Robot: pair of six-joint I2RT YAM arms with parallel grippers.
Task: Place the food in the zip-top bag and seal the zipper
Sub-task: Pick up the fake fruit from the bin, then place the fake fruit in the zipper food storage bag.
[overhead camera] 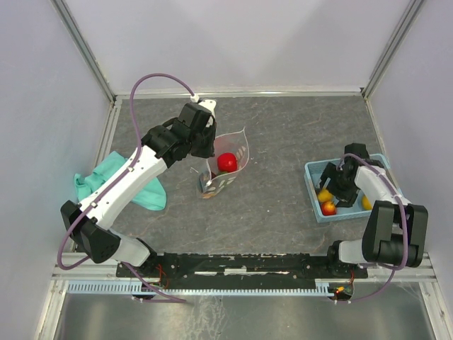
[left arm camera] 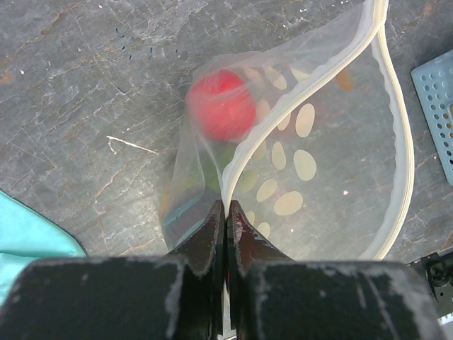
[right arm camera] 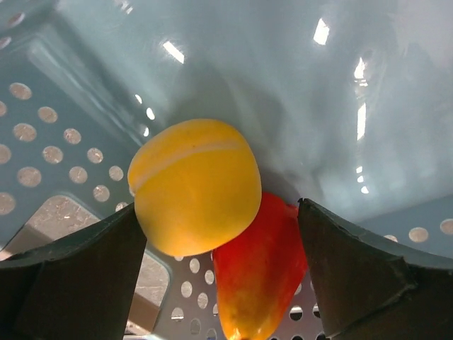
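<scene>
Bagging under way: the left tool (left arm camera: 226,212) pinches the rim of a dotted clear bag (left arm camera: 333,177) near the centre of the bench (overhead camera: 283,127), its mouth agape and a red fruit (left arm camera: 221,105) inside. At 3 o'clock, the right tool (right arm camera: 219,209) stands spread in a blue basket (overhead camera: 311,183), astride a yellow fruit (right arm camera: 195,184) and an orange fruit (right arm camera: 258,283).

The table (overhead camera: 283,134) has a dark grey, stone-patterned top. A teal cloth (overhead camera: 95,180) lies crumpled at its left edge. Around the middle, a clear dotted bag (overhead camera: 239,144) stands with its lower end on the surface. A blue basket (overhead camera: 312,191) sits near the right edge, well apart from the bag.
</scene>
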